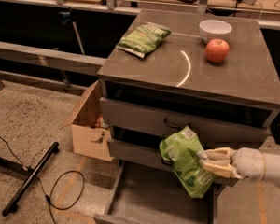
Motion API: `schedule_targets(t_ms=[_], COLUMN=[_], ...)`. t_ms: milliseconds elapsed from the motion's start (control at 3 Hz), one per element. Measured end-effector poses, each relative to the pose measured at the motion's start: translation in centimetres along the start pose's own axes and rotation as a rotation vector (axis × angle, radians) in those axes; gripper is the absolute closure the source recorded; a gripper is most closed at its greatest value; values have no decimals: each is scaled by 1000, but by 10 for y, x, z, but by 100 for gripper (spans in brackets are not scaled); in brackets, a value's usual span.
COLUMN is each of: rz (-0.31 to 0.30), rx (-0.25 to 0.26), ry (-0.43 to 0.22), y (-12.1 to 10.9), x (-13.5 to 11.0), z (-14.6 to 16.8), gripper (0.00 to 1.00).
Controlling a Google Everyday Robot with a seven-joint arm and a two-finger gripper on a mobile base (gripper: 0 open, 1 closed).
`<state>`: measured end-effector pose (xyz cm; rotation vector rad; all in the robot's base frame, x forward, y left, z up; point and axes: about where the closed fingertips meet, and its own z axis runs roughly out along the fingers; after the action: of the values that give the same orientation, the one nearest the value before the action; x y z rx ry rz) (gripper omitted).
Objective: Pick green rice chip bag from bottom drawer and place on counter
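My gripper (210, 163) reaches in from the right and is shut on the green rice chip bag (184, 164), a bright light-green pouch. The bag hangs in the air in front of the middle drawer, above the bottom drawer (151, 199), which is pulled out and shows a plain grey floor. The counter (168, 64) with its pale curved arc lies above and behind the bag.
On the counter lie a darker green chip bag (143, 38), a white bowl (215, 30) and a red apple (217, 50). An open cardboard box (88, 125) stands left of the cabinet. A black bar (30, 178) and a cable lie on the floor at left.
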<state>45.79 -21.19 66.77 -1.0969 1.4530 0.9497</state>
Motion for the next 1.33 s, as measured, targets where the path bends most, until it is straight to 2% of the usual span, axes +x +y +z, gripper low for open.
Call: schedule_targets(t_ms=[333, 667, 1000, 1333], rz=[3, 6, 7, -11], rx=[-20, -80, -81, -62], ry=[-15, -35, -35, -69], y=[-16, -34, -33, -36], x=[-48, -106, -106, -125], z=[-4, -12, -12, -18], gripper=[100, 100, 100, 100])
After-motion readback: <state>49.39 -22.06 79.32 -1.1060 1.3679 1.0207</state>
